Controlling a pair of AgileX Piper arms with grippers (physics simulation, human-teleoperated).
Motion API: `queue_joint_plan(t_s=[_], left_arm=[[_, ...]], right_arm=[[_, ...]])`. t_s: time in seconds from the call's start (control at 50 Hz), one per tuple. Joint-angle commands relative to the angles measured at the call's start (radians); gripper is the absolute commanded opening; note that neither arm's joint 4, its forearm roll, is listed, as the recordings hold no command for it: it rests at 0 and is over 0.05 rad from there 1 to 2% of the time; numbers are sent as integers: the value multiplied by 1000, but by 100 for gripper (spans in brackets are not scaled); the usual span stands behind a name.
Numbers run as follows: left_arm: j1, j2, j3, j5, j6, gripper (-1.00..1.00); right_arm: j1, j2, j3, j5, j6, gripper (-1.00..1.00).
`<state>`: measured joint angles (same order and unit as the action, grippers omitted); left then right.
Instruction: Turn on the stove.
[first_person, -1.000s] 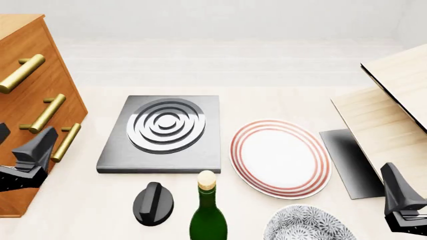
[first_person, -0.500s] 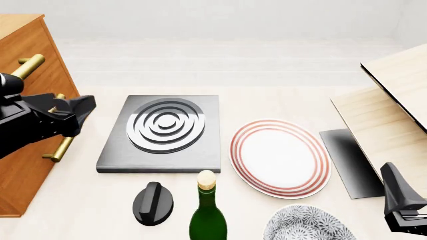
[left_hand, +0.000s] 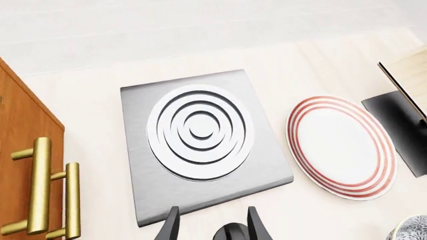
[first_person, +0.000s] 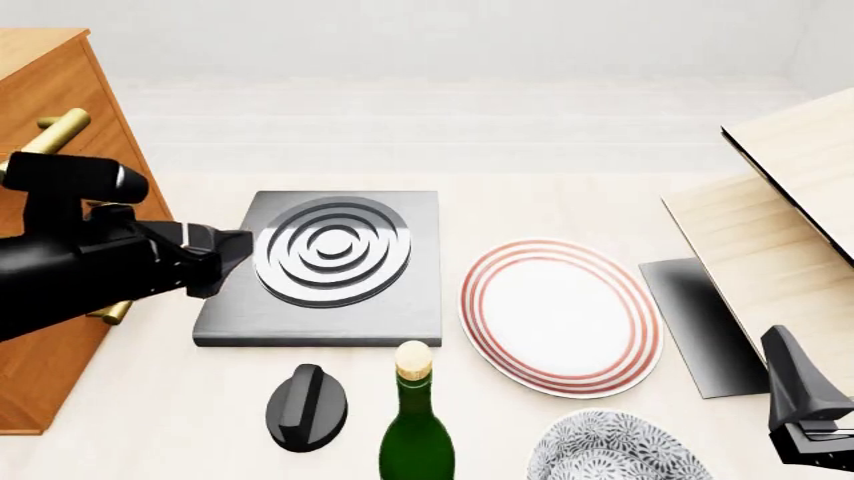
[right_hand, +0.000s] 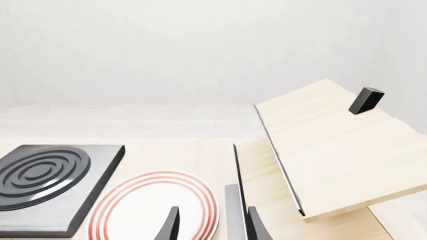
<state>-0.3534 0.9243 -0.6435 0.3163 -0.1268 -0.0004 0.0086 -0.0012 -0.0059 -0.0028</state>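
Observation:
The stove (first_person: 334, 300) is a dark grey square slab with a silver-ringed burner (first_person: 331, 250), lying left of centre on the table. Its black ridged knob (first_person: 307, 406) lies apart, in front of the slab's near edge. My left gripper (first_person: 238, 250) hovers open over the stove's left edge, well behind the knob. In the left wrist view the stove (left_hand: 200, 135) fills the middle, and the knob's top (left_hand: 230, 234) just shows between the open fingers (left_hand: 171, 227). At the front right my right gripper (first_person: 801, 410) stands open and holds nothing; from it the stove (right_hand: 47, 175) lies far off.
A wooden cabinet (first_person: 54, 190) with brass handles stands at the left. A green bottle (first_person: 416, 425) rises beside the knob. A red-ringed plate (first_person: 561, 315), a patterned bowl (first_person: 614, 452), a plain dark slab (first_person: 701, 325) and an open wooden box (first_person: 787, 220) occupy the right.
The left arm has swung up from beside the cabinet and rightward, its gripper now over the stove's left edge. The right arm has not moved.

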Motion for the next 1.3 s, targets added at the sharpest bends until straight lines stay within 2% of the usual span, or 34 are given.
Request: queue_joint_plan(t_s=[0.02, 0.16, 0.28, 0.5, 0.54, 0.56, 0.74, 0.76, 1.3], left_arm=[[-49, 42, -1, 34, 24, 100], [-81, 54, 15, 29, -8, 100], [-126, 53, 38, 35, -64, 100], [-155, 63, 58, 36, -91, 100], [-159, 73, 64, 33, -131, 100], [-166, 73, 63, 33, -117, 100], [-178, 85, 69, 24, -138, 100], [-175, 85, 69, 16, -115, 100], [-179, 195, 151, -131, -140, 100]], right_arm=[[0, 0, 0, 0, 0, 100], [0, 0, 0, 1, 0, 100], [0, 1, 0, 0, 0, 100], [0, 1, -1, 0, 0, 100], [0, 0, -1, 0, -1, 100], [0, 0, -1, 0, 0, 100], [0, 1, -1, 0, -1, 100], [0, 0, -1, 1, -1, 100], [0, -1, -1, 2, -1, 100]])
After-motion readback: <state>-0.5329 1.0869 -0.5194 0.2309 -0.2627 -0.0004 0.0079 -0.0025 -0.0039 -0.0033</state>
